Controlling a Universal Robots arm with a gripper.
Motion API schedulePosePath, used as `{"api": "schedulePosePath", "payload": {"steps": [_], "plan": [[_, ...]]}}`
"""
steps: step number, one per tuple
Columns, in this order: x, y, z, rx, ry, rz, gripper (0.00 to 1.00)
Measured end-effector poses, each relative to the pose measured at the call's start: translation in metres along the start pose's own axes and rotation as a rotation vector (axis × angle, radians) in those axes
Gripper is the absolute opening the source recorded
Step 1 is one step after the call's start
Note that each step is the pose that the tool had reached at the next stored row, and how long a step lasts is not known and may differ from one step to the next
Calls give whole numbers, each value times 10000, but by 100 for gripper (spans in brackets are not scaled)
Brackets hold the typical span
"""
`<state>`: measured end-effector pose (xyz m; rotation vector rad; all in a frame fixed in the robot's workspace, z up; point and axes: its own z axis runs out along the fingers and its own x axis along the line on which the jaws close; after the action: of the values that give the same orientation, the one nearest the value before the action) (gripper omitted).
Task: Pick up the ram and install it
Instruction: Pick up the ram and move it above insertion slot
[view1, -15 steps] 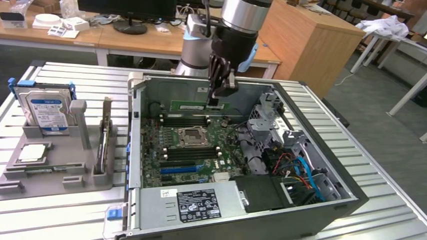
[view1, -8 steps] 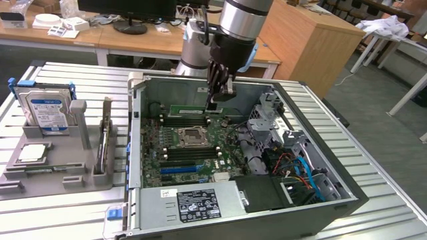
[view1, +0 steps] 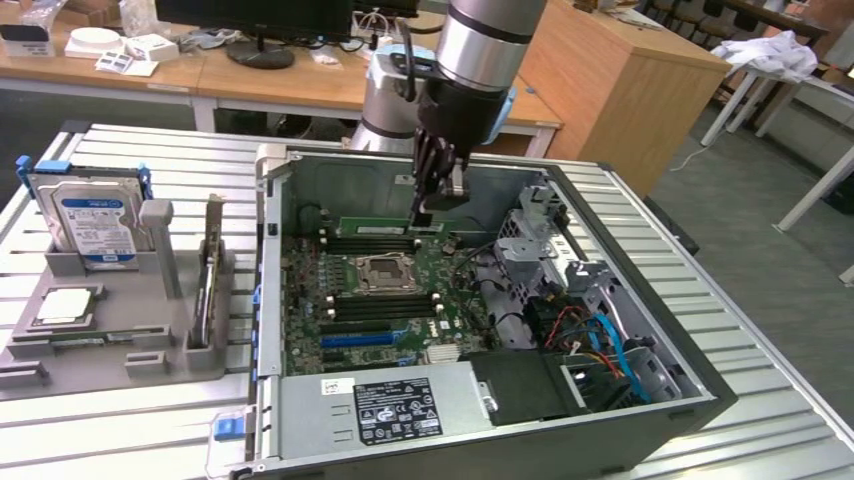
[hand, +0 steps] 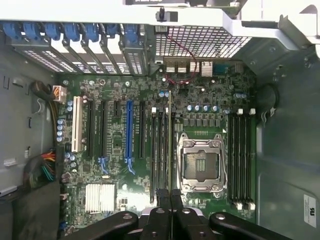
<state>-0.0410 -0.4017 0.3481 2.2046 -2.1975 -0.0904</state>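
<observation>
The ram (view1: 375, 226) is a thin green stick held level well above the black memory slots (view1: 371, 243) between the CPU socket and the blue expansion slot, inside the open computer case (view1: 274, 260). My gripper (view1: 423, 213) is shut on the ram's end nearest the exterior view's right. In the wrist view the ram (hand: 170, 135) appears edge-on, running out from between my fingertips (hand: 163, 196) over the memory slots (hand: 159, 150) beside the CPU socket (hand: 200, 162). Its lower edge touches no slot.
A grey holder (view1: 120, 335) at the exterior view's left carries a hard drive (view1: 94, 215) and a silver CPU chip (view1: 64, 305). Inside the case are a second bank of memory slots (hand: 242, 155), a drive cage (view1: 534, 240), cables (view1: 594, 335) and a power supply (view1: 387, 405).
</observation>
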Motion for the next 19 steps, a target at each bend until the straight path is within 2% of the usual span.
{"api": "schedulePosePath", "payload": {"steps": [9, 15, 19], "plan": [[2, -5, 83, 0, -1, 0, 11], [2, -7, 87, 0, 1, 1, 11], [2, -38, 86, 0, 0, 0, 11]]}}
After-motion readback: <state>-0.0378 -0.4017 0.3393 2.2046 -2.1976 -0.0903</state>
